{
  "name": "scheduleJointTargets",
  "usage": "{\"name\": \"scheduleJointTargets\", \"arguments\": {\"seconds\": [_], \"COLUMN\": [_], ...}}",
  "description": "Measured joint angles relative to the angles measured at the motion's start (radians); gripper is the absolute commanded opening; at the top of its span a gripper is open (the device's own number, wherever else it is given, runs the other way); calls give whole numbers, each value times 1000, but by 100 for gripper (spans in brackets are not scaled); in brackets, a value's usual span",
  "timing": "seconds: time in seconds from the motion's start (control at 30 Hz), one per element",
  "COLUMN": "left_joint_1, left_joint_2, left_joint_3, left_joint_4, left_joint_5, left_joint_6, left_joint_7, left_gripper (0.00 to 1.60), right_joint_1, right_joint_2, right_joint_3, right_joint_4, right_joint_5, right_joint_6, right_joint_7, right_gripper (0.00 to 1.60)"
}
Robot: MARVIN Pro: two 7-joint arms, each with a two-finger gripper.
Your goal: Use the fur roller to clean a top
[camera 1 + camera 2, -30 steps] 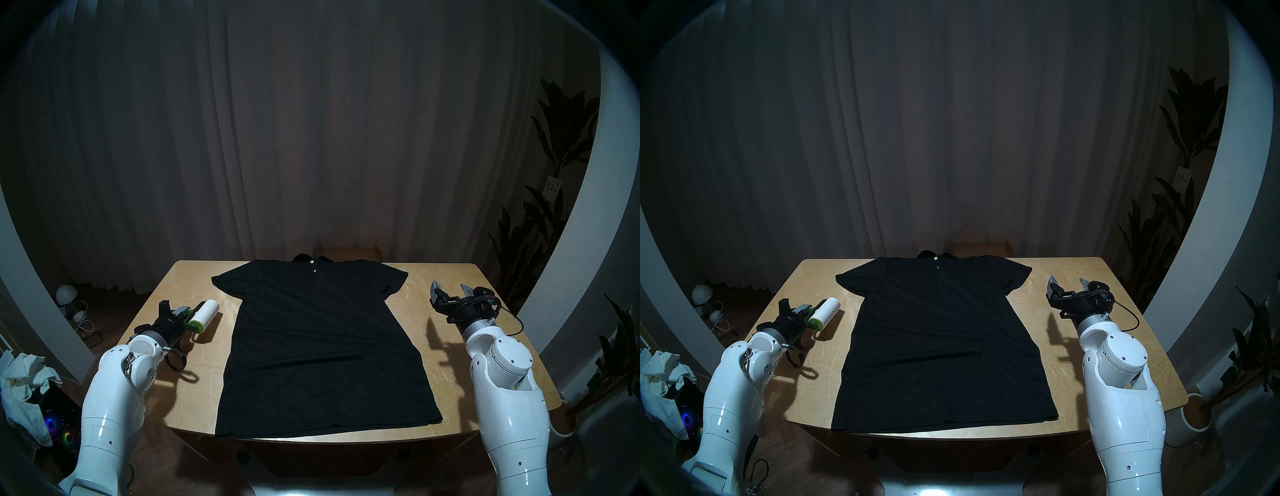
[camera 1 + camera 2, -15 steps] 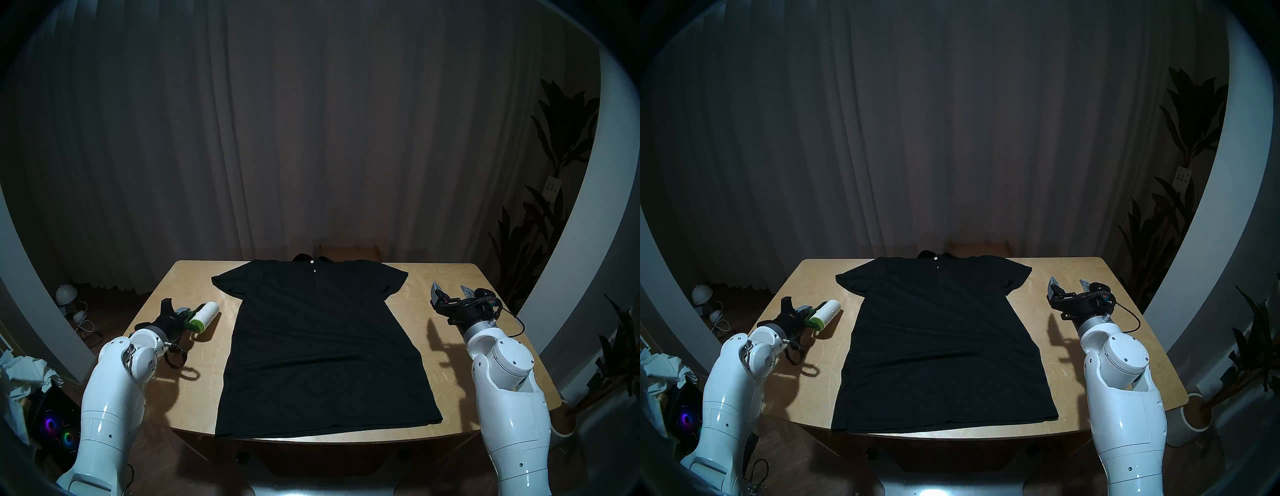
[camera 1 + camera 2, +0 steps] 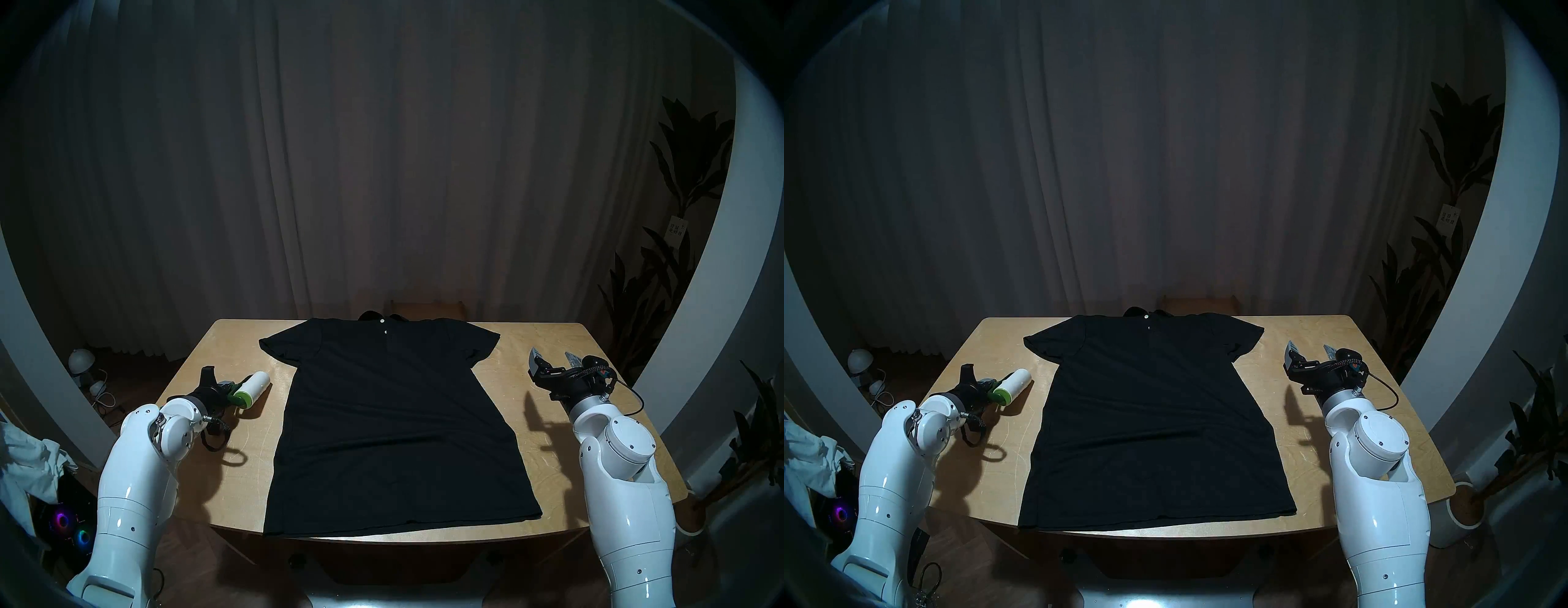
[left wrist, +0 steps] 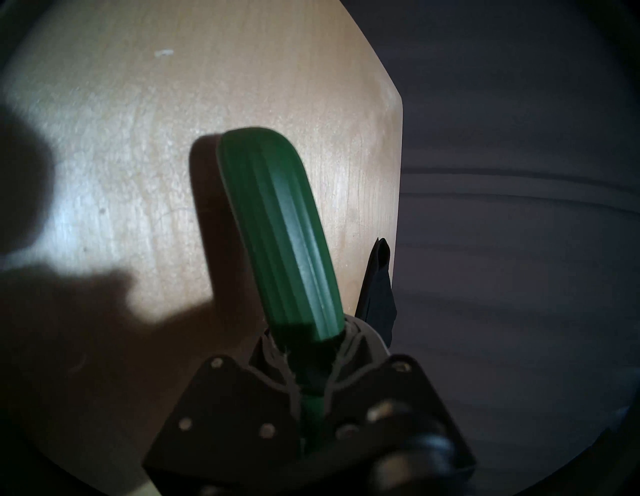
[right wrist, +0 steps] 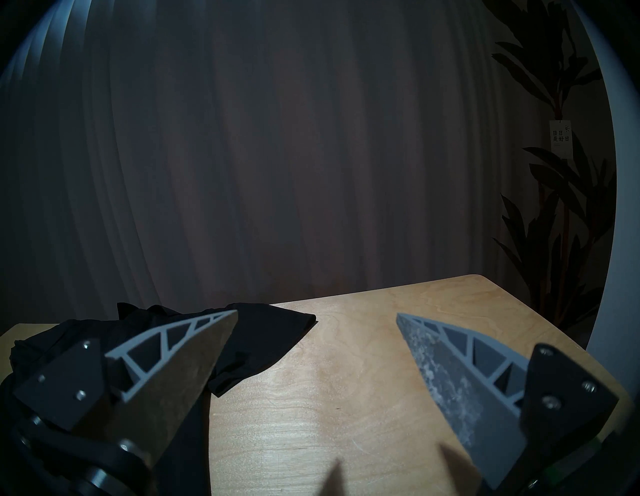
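Black T-shirt (image 3: 394,424) lying flat on desk (image 3: 551,458), soft, floppy, likely bunching if pushed hard. Left gripper (image 4: 308,350) fingers pinching lint roller (image 3: 250,388) by dark green handle, best spot; roller looking light, hard, beside shirt. Right gripper (image 3: 551,361) fingers spread, holding nothing.

Dim room — grey curtain (image 3: 382,170), wooden table (image 3: 551,424), plant (image 3: 679,191)

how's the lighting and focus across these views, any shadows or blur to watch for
Head views: dim room, fisheye-bent with dark rims; both arms cast hard shadows on the table, and the black top shows little detail. Left wrist: the roller handle is sharp and throws a dark shadow, while the left pincer is blurred. Right wrist: the open right pincer is sharp, curtain murky.
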Motion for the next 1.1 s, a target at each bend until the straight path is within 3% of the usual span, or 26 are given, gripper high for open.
{"name": "scheduleJointTargets", "arguments": {"seconds": [0.2, 0.3, 0.37, 0.43, 0.57, 0.63, 0.73, 1.1], "left_joint_1": [6, 7, 8, 11, 21, 26, 33, 44], "left_joint_2": [11, 19, 23, 26, 29, 31, 33, 38], "left_joint_3": [6, 9, 11, 11, 6, 2, -4, -19], "left_joint_4": [2, 7, 8, 7, -2, -7, -15, -57], "left_joint_5": [-1, 0, 2, 3, 4, 4, 4, 16], "left_joint_6": [20, 34, 40, 44, 46, 46, 47, 23], "left_joint_7": [-19, -30, -35, -36, -33, -28, -13, 7], "left_gripper": [0, 13, 49, 45, 58, 90, 160, 160], "right_joint_1": [-1, -2, -4, -9, -19, -25, -31, -34], "right_joint_2": [0, 0, -1, -2, -3, -3, -1, 10], "right_joint_3": [6, 8, 10, 14, 23, 28, 34, 36], "right_joint_4": [0, -1, -4, -12, -24, -28, -32, -38], "right_joint_5": [5, 6, 6, 6, 7, 8, 9, 15], "right_joint_6": [0, 0, 0, 0, 1, 1, 2, 6], "right_joint_7": [2, 2, 2, -3, -12, -16, -22, -19], "right_gripper": [160, 160, 160, 160, 160, 160, 160, 160]}}
